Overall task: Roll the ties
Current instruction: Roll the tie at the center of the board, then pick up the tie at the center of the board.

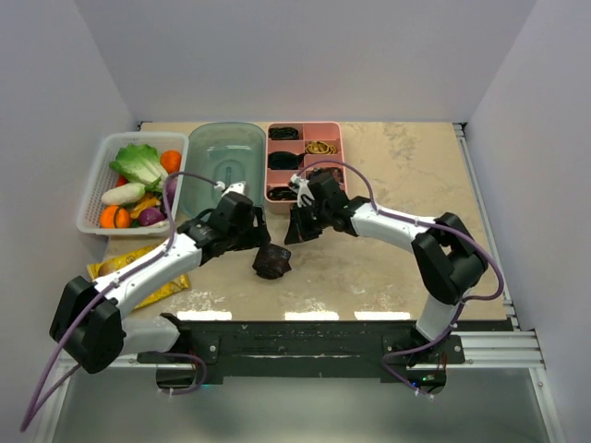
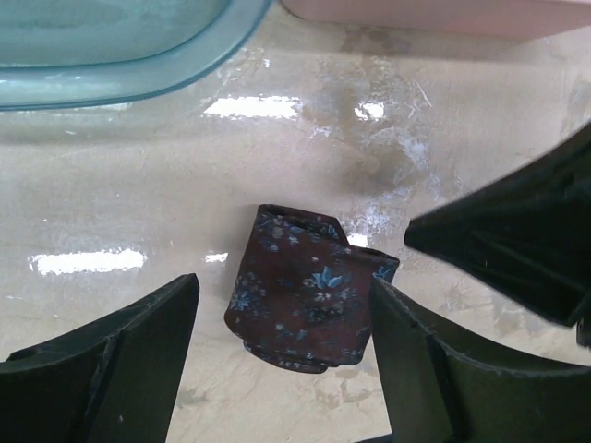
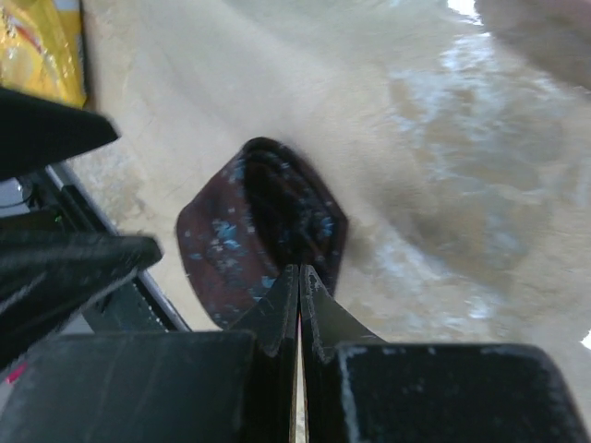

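On the table [image 1: 369, 268], in front of the pink tray [image 1: 305, 126] on the side toward the arm bases and about level with its left corner, the brown-maroon tie [image 1: 272, 263] sits as a compact roll. From above, the left hand [image 1: 259, 242] hangs just left of the roll. The right hand [image 1: 295, 233] hangs between the roll and the tray's near wall. Neither touches the fabric. A teal tub [image 1: 226, 166] stands just left of the tray.

Seen from the left wrist, the tie is a squat roll dotted with small pale blue flowers, with a flap of fabric along the edge facing the tray. The left hand is released: its two fingers [image 2: 120, 360] spread wide, one on each side of the roll and apart from it. The right hand's dark tip points at the roll from nearer the tray, clear of it.

Seen from the right wrist, the right hand is clenched on nothing, its fingers [image 3: 277, 314] pressed flat together, their tips lining up with the roll's near edge. The roll's open end faces the camera and shows the wound layers, slightly blurred.
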{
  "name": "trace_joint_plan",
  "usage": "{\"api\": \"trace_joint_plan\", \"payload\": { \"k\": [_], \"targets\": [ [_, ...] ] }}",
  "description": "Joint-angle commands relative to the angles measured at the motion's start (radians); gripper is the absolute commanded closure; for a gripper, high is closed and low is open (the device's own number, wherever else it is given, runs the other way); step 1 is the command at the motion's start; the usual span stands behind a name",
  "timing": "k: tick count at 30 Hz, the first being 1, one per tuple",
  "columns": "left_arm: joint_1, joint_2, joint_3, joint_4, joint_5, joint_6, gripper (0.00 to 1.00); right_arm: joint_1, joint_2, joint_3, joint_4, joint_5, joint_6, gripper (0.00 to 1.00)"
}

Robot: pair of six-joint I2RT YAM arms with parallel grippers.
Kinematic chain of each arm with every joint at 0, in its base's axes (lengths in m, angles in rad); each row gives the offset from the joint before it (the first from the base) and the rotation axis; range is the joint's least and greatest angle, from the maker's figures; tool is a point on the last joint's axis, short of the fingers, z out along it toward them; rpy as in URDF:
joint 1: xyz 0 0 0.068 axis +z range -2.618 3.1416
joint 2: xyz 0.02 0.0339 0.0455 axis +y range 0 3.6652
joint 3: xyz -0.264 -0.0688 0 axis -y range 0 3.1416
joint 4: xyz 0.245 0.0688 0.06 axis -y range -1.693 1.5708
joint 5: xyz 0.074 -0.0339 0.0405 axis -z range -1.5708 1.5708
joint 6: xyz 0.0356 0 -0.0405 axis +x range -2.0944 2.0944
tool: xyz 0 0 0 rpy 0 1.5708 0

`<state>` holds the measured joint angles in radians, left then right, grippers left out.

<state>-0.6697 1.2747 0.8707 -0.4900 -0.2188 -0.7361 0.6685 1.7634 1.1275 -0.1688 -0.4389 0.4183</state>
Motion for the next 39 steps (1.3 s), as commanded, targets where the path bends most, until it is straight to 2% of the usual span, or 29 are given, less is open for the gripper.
{"api": "trace_joint_plan", "payload": {
  "k": [1,5,8,15,24,35,39],
  "targets": [
    [0.136,-0.078,-0.125,0.155,0.283,0.034,0.21,0.060,-0.042,0.057,-0.011,0.003,-0.018,1.00],
    [0.255,-0.095,-0.219,0.269,0.484,0.023,0.21,0.117,-0.036,0.063,-0.003,0.005,-0.016,1.00],
    [0.280,-0.081,-0.268,0.327,0.551,0.011,0.21,0.141,-0.030,0.061,0.003,0.003,-0.012,1.00],
    [0.295,-0.003,-0.335,0.433,0.634,-0.016,0.21,0.155,-0.018,0.008,-0.008,0.043,-0.027,1.00],
    [0.297,0.049,-0.343,0.445,0.622,0.017,0.21,0.155,-0.009,-0.072,-0.024,0.120,-0.073,1.00],
    [0.291,0.106,-0.412,0.619,0.774,0.000,0.21,0.154,-0.019,-0.103,-0.017,0.149,-0.069,1.00],
    [0.283,0.132,-0.440,0.698,0.834,-0.031,0.25,0.154,-0.018,-0.101,-0.014,0.152,-0.064,1.00]
  ]
}}
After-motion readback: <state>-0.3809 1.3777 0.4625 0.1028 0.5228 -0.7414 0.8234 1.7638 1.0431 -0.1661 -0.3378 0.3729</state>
